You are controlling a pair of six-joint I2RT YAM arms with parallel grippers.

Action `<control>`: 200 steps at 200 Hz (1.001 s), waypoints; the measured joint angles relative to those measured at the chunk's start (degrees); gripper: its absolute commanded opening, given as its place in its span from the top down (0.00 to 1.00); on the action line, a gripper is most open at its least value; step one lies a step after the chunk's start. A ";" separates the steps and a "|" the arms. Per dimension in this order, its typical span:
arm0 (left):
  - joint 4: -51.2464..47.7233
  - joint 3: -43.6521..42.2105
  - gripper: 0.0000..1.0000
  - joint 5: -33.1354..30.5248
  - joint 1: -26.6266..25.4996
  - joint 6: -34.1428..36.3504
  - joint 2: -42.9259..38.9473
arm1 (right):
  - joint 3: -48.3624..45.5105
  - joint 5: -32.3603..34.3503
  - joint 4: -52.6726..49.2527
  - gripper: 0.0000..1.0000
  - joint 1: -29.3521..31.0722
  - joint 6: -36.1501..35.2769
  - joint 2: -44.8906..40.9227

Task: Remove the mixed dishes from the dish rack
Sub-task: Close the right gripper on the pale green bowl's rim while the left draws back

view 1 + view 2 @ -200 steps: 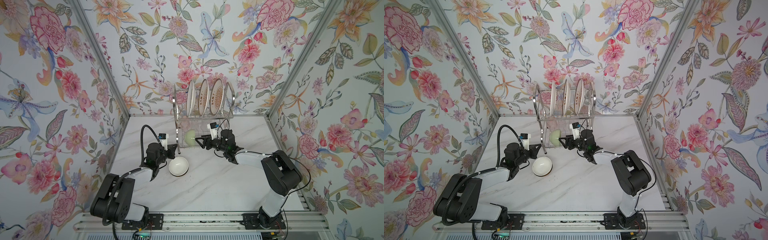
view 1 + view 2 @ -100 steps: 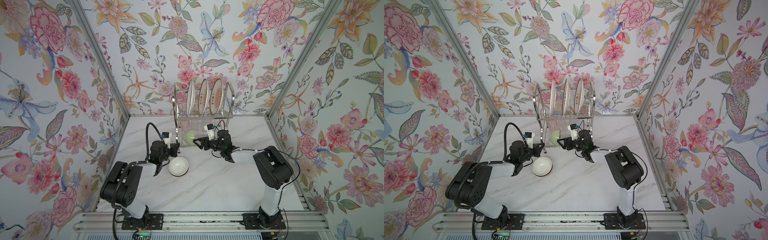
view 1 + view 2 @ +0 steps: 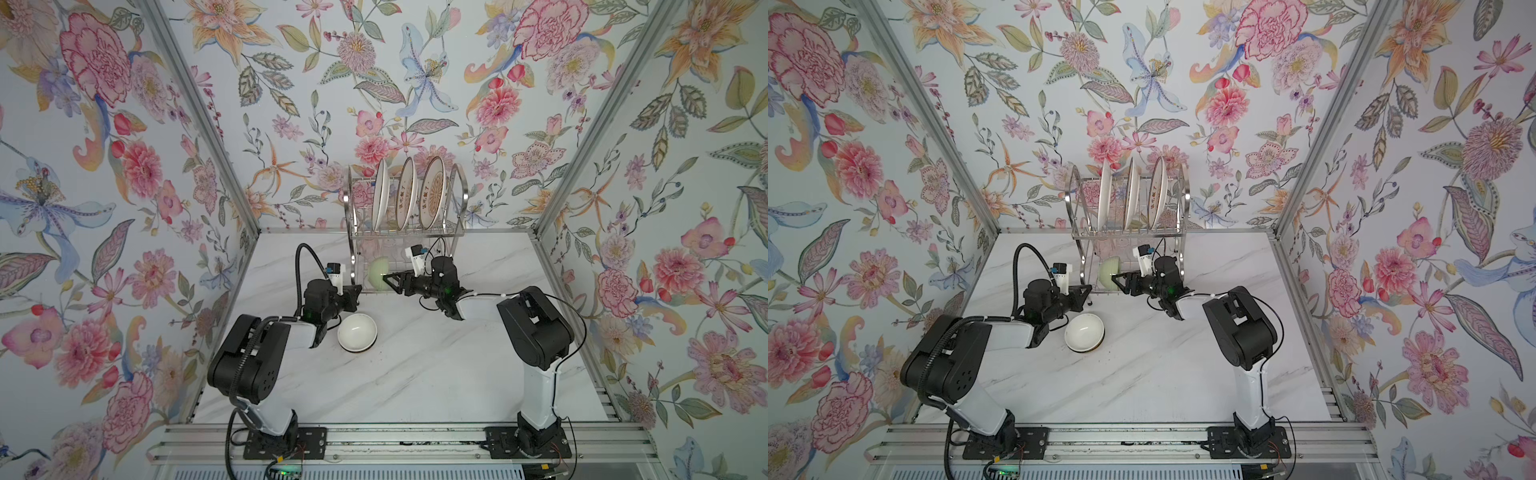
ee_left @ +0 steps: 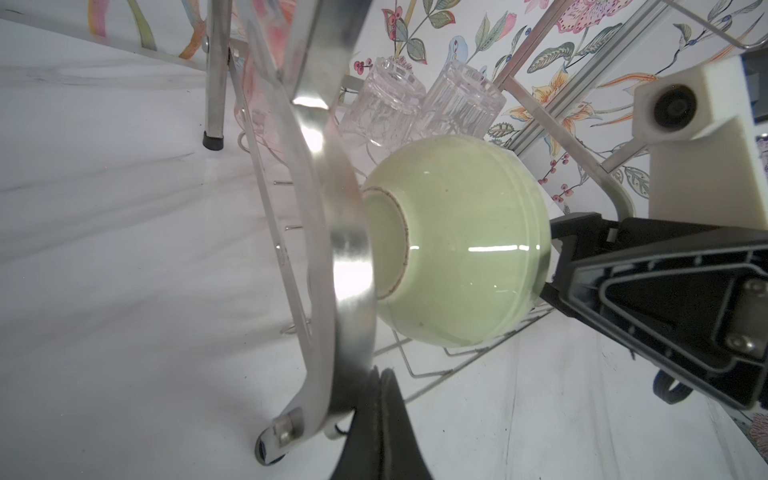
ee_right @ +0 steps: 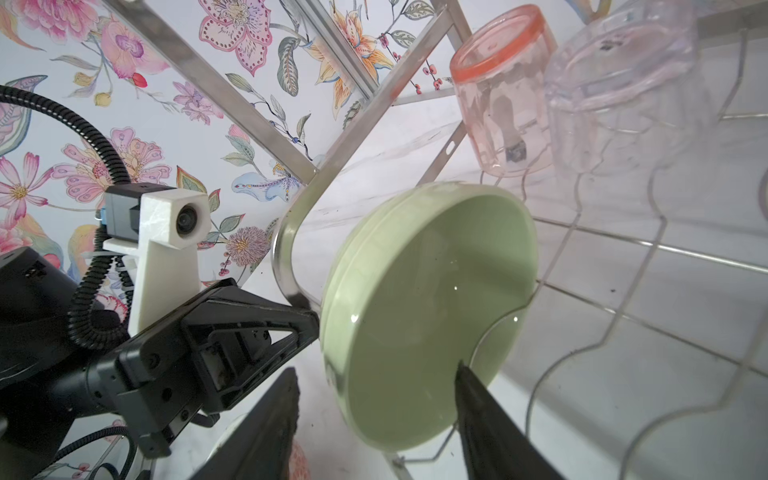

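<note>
**Closing on the green bowl's rim without dragging the rack**

The green bowl (image 3: 379, 272) stands on edge at the left end of the dish rack's (image 3: 353, 257) lower tier, mouth facing right. My right tool (image 3: 391, 281) is spread across its rim: one finger sits inside the bowl, the other outside, apart from the wall. My left tool (image 3: 356, 290) is pressed together on the rack's left frame. I judge a gentle squeeze is best. Then I lift the bowl off the wires before drawing it nearer, clear of the pink cup (image 5: 503, 83), and set it by the white bowl (image 3: 357, 332) on the table (image 3: 415, 374)
</note>
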 measured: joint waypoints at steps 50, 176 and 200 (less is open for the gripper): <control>0.85 1.44 1.00 0.22 0.44 1.55 1.01 | 3.10 -1.11 1.09 0.39 0.00 1.29 2.45; -3.85 -0.59 0.52 -2.78 1.14 9.38 -22.97 | 9.01 -4.11 2.62 0.42 0.02 4.85 7.67; -9.42 -0.59 0.22 -3.80 1.29 13.64 -26.60 | 10.34 -4.55 2.56 0.43 0.13 5.60 9.01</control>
